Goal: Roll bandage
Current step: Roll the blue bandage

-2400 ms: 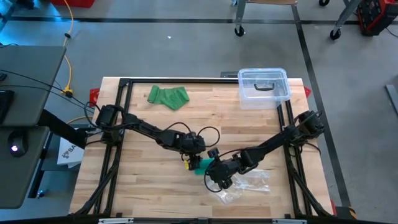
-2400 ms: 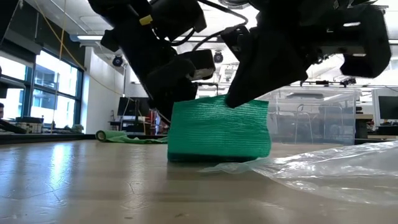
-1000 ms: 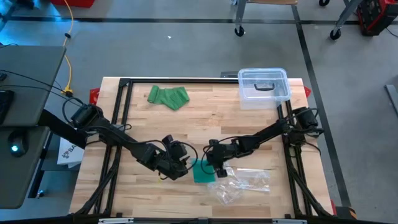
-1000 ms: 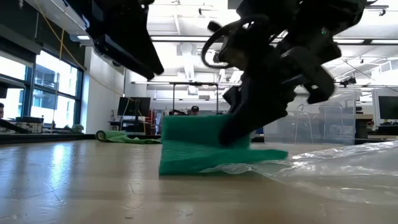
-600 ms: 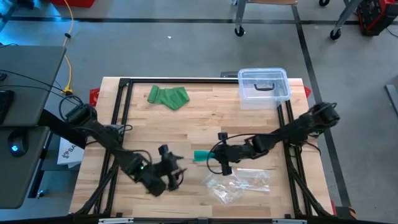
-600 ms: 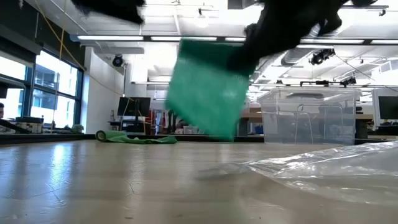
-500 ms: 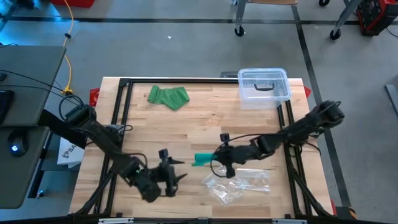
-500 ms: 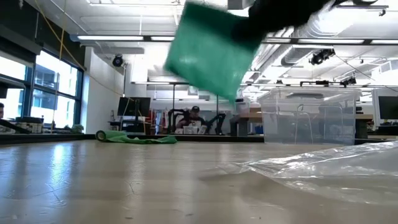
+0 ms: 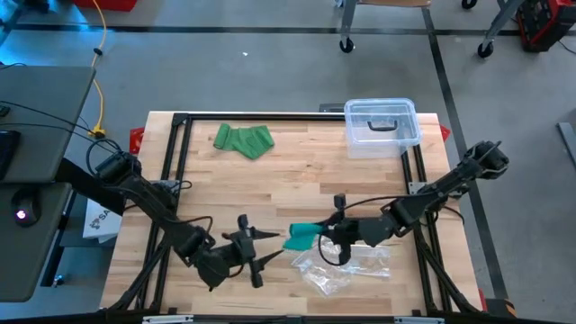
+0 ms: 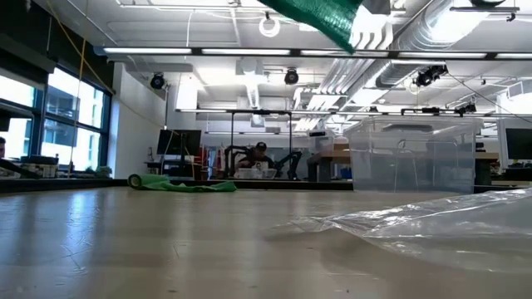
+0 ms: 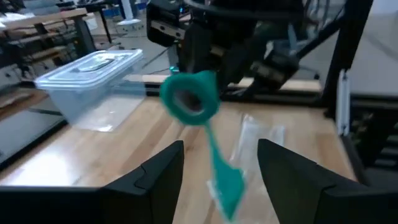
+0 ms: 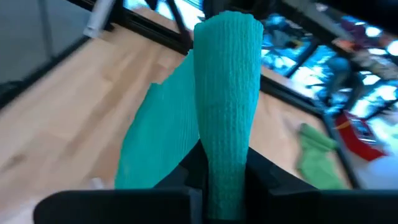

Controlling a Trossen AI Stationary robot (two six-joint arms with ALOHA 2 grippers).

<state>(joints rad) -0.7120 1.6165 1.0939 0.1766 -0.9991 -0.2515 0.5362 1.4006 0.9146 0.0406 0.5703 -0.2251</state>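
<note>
Teal bandage roll held off the counter near its front edge, right claw clamped across it, tail dangling. Left claw empty, fingers apart, just beside. Advise: left claw pinches the tail taut; keep wraps aligned.

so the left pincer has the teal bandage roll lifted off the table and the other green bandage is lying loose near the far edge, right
Not quite: the right pincer is the one holding the teal bandage roll off the table, as the high view shows; the right wrist view has the roll clamped between its fingers. The left pincer is open and empty. The other green bandage does lie loose near the far edge.
</note>
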